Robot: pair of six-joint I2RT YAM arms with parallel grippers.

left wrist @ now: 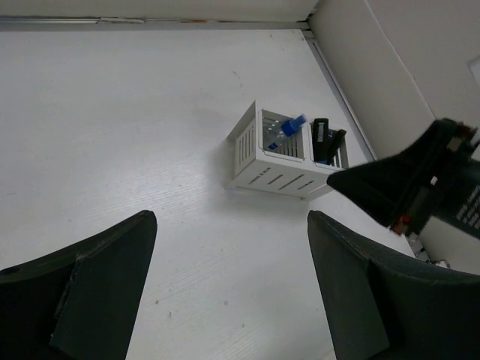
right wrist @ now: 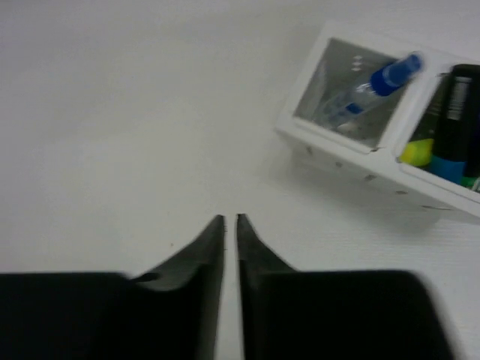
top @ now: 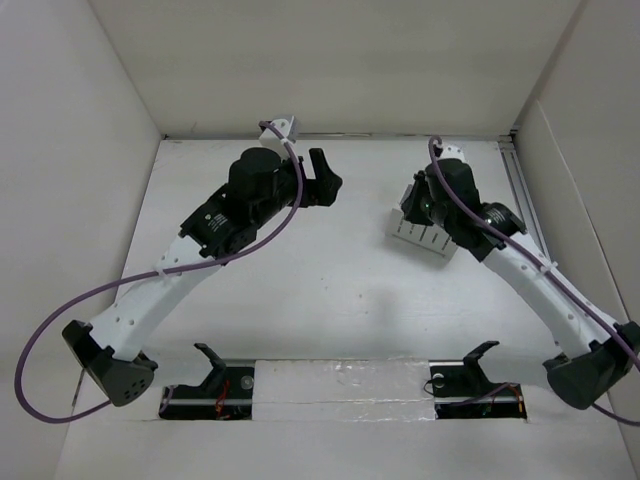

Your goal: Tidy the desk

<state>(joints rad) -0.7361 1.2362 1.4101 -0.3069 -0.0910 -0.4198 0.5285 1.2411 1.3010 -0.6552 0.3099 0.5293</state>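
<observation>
The white desk (top: 320,290) lies bare between my two arms. A white slotted pen holder (top: 422,238) stands at the back right. It holds a blue-capped pen (right wrist: 382,79) in one compartment and dark markers (right wrist: 457,112) in the other. My right gripper (right wrist: 230,219) hovers just left of the holder (right wrist: 352,142), its jaws almost together with only a thin slit and nothing between them. My left gripper (left wrist: 231,217) is wide open and empty above bare desk, with the holder (left wrist: 281,154) some way ahead of it. In the top view the left gripper (top: 325,180) is at the back centre.
White walls enclose the desk on the left, back and right. A metal rail (top: 520,190) runs along the right wall. Two small black stands (top: 210,360) (top: 478,355) sit at the near edge by the arm bases.
</observation>
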